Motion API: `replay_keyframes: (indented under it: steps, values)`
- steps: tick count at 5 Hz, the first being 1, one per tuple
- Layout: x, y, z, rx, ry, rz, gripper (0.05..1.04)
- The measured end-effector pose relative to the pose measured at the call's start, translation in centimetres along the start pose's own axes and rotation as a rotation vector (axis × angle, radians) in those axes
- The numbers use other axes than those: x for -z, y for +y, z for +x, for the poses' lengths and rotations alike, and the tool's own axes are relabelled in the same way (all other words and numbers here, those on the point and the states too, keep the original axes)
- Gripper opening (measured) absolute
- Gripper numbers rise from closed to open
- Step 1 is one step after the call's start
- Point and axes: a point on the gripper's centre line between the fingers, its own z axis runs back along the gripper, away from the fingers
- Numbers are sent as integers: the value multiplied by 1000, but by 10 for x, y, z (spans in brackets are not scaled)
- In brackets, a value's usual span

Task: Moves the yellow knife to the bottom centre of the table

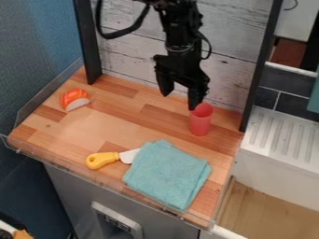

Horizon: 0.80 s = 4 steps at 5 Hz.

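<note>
My gripper (181, 100) hangs over the back right part of the wooden table (124, 126), its two fingers spread apart with nothing between them. The knife (106, 159) lies near the front edge, left of centre, with its yellow handle to the left. Its pale blade points right and its tip meets the folded teal cloth (168, 172), where the end may be covered. The gripper is well behind the knife and to its right.
A red cup (200, 120) stands beside the gripper's right finger. An orange and white sushi toy (75, 99) lies at the back left. Low transparent guards line the left and front edges, and black posts rise at the back.
</note>
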Motion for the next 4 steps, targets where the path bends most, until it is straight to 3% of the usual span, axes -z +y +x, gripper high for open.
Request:
replay_keyframes:
  steps: [1,2,4]
  values:
    - [-14,11,-15,57,-36,3,1001]
    - [-7,29,-43,115,-12,9,1001]
    - [8,51,-78,186,39,103,1001]
